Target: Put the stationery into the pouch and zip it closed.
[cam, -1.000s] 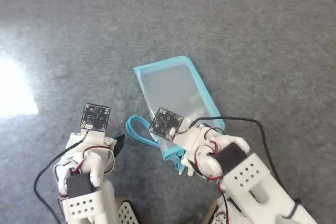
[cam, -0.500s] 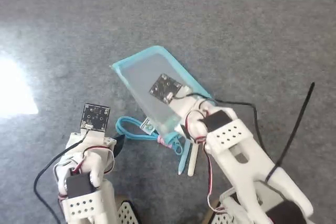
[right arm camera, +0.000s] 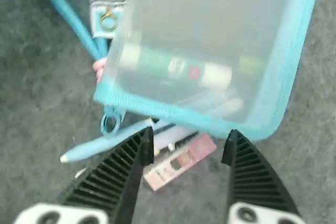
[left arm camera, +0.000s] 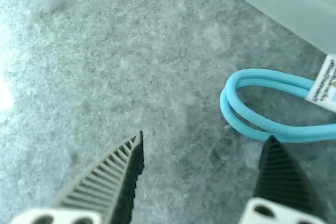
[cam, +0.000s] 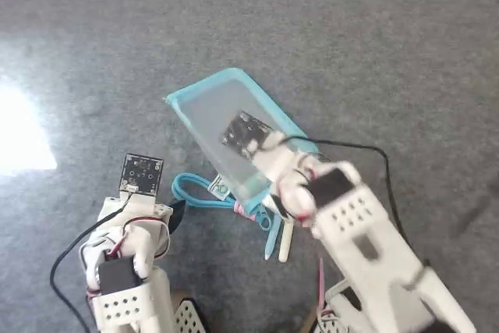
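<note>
Shifting slightly, right gripper [right arm camera: 190, 134], pouch [cam: 214, 111] lying unmoved

Pouch tag [left arm camera: 326, 85] print illegible.

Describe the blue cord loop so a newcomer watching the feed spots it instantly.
Find the clear, blue-edged pouch mid-table. At its corner nearest the left gripper lies the cord loop, joined by a white tag. Unlike the straight pens beside it, it curves into a doubled ring.
</note>
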Robot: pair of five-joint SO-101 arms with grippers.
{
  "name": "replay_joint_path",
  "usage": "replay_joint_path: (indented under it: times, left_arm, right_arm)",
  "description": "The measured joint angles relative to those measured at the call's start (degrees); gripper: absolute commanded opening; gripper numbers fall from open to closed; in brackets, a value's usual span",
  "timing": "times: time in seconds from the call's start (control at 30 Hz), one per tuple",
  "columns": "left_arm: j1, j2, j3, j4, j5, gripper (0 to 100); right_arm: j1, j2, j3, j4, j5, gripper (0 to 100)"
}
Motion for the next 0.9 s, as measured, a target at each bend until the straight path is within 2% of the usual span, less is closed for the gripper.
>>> replay_joint_path:
  times: [0.13,0.33,0.67,0.9]
  left_arm:
    - [0.0,0.0,0.0,0.0,0.0,34]
    - [0.0,0.0,0.0,0.0,0.0,34]
    - [0.0,0.0,0.0,0.0,0.0,34]
    - [0.0,0.0,0.0,0.0,0.0,34]
  right_arm:
    - [-0.09,-2.81,5.98,0.26,2.73,22.4]
    - [0.0,9.05,4.57,-6.33,2.46,22.4]
    - [0.18,33.67,-14.33,-9.32,-0.62,22.4]
    - [3.78,46.95,-31.82,-9.32,-4.84,22.4]
